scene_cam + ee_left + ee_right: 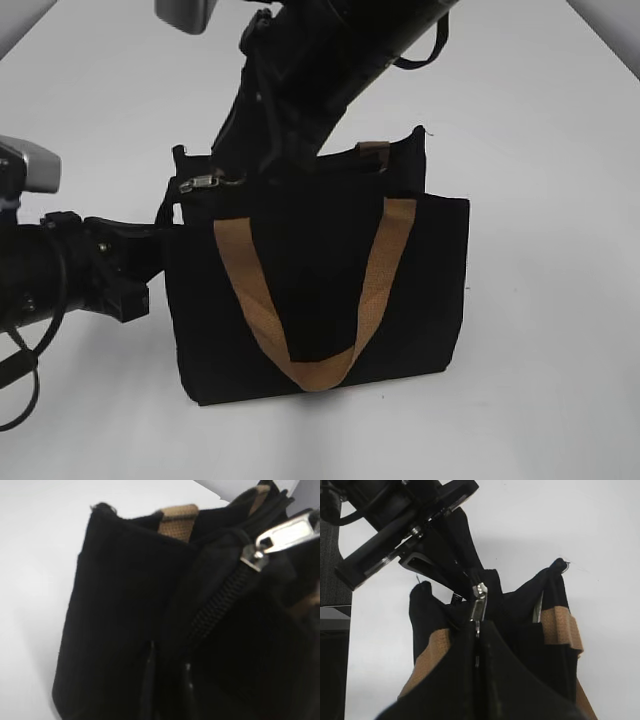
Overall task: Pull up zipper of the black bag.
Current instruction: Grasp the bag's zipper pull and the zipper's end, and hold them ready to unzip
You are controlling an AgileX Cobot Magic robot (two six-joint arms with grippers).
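Note:
The black bag (330, 290) stands upright on the white table, with a tan strap handle (310, 370) hanging down its front. The silver zipper pull (203, 183) sits at the top left end of the bag. My left gripper (163, 222) is at the bag's left end, shut on the fabric below the zip line (220, 602); its dark fingers (168, 680) pinch the cloth. My right gripper (262, 172) reaches down from above and is shut on the zipper pull (478, 607), its fingers (478, 632) meeting just below the tab. The pull also shows in the left wrist view (287, 532).
The white table (540, 120) spreads around the bag on all sides. The left arm (50, 270) lies low at the left edge. The right arm (330, 60) slants down from the top middle. The left gripper's body (400, 525) shows at the upper left of the right wrist view.

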